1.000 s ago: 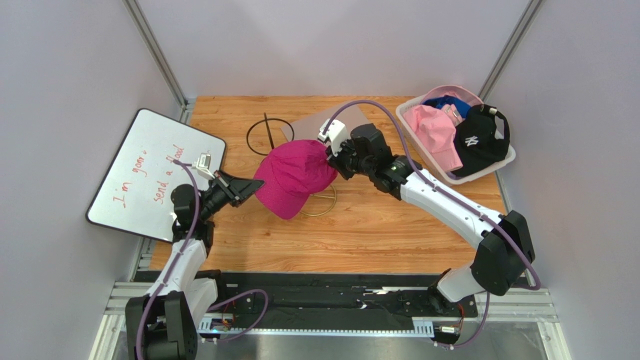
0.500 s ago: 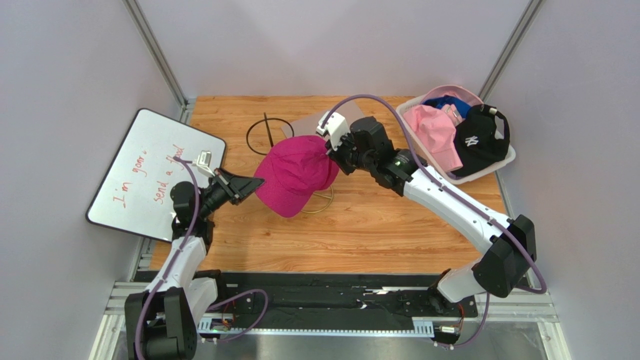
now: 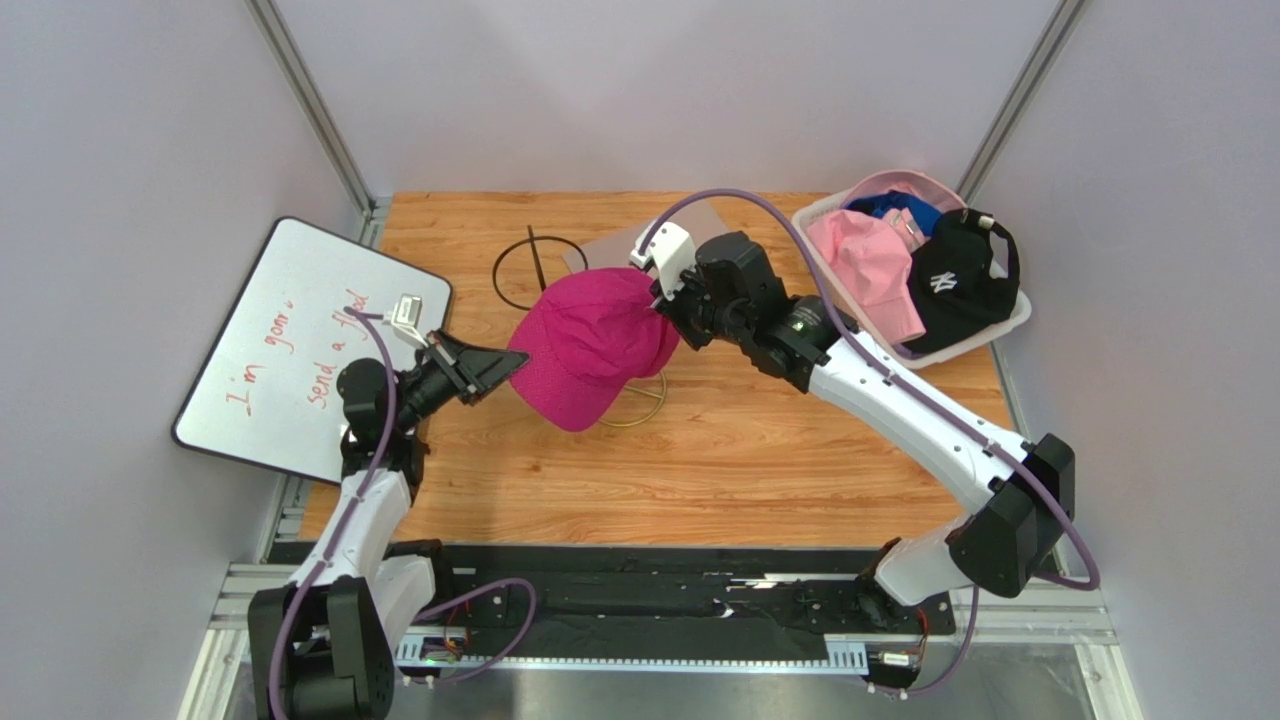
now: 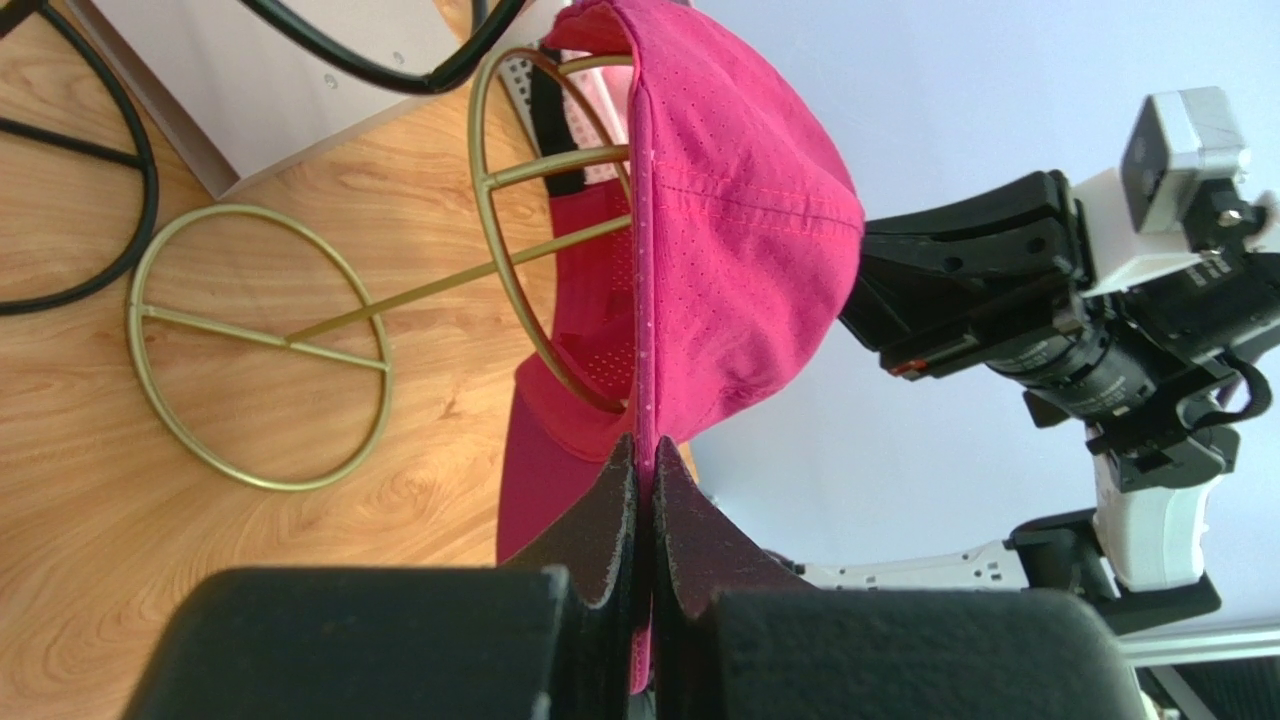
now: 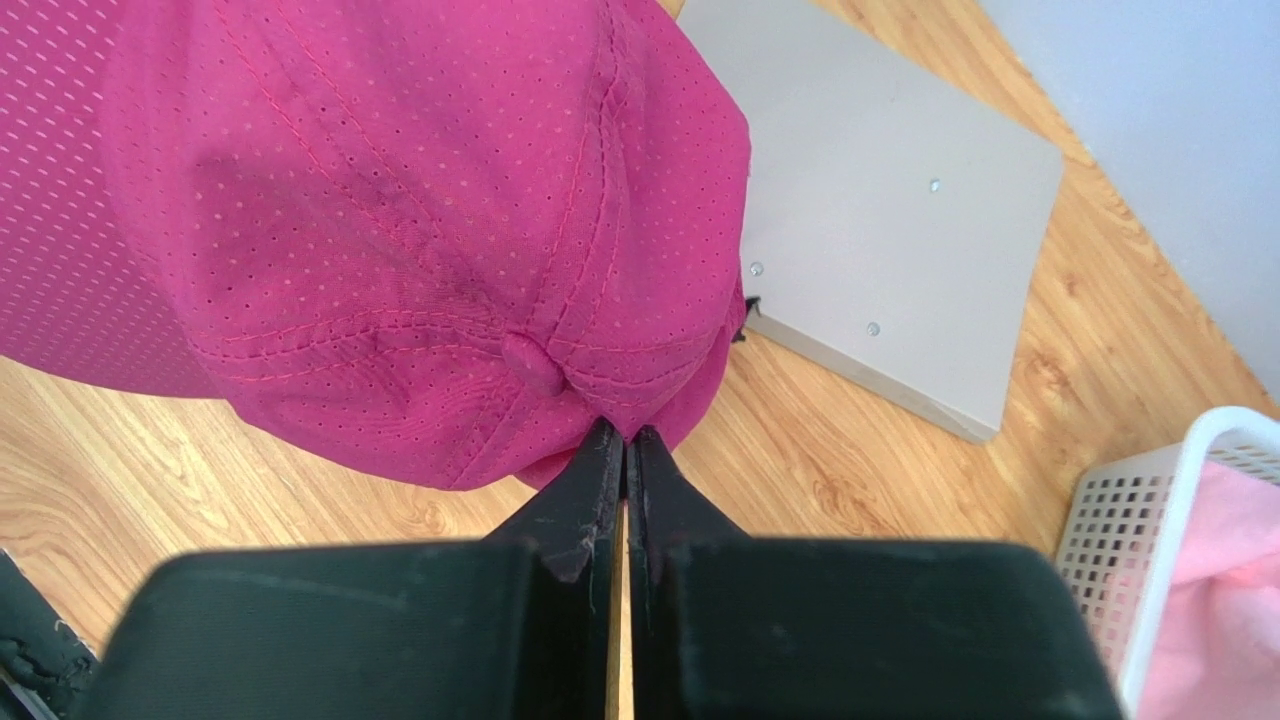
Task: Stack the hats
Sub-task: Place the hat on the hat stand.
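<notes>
A magenta cap hangs in the air between both grippers, over the gold wire stand. My left gripper is shut on the cap's near-left edge; in the left wrist view its tips pinch the magenta edge, and the gold stand's upper ring sits inside the cap. My right gripper is shut on the crown fabric, its tips nipping the cap just below the top button. A pink hat, a black cap and a blue cap lie in the basket.
The white mesh basket stands at the far right, its corner also in the right wrist view. A black wire stand and a grey board lie behind the cap. A whiteboard leans at the left.
Both grippers have lifted the magenta cap slightly over the gold stand. Both grips are unchanged.
</notes>
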Robot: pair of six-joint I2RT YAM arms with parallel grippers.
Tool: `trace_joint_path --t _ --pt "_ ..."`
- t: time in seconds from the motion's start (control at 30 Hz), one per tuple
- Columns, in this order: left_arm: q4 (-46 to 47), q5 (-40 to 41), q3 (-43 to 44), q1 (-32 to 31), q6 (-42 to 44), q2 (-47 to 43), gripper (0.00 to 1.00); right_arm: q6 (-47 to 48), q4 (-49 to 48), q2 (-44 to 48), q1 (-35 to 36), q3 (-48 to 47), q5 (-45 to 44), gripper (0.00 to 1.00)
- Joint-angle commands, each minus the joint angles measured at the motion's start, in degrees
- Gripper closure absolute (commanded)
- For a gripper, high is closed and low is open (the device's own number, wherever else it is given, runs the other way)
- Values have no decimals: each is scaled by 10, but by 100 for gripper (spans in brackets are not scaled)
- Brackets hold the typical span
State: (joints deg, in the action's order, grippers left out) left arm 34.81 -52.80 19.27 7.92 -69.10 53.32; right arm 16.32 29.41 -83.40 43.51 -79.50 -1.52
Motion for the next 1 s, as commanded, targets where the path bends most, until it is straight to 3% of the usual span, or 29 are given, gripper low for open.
trace_joint_path --t 0.0,0.33,0.7,0.87,0.97 --pt "55 2 25 5 -16 27 100 -2 12 20 7 -63 -26 100" --pt "113 15 9 5 -33 87 100 17 60 -77 16 -180 -49 100" --pt "100 47 -35 5 -3 96 100 14 58 -122 22 -198 -50 100" --pt "127 52 -55 5 4 142 100 -3 49 -108 25 -175 -19 85" --pt "130 52 -61 5 12 158 100 -12 44 -100 25 -172 -15 62"
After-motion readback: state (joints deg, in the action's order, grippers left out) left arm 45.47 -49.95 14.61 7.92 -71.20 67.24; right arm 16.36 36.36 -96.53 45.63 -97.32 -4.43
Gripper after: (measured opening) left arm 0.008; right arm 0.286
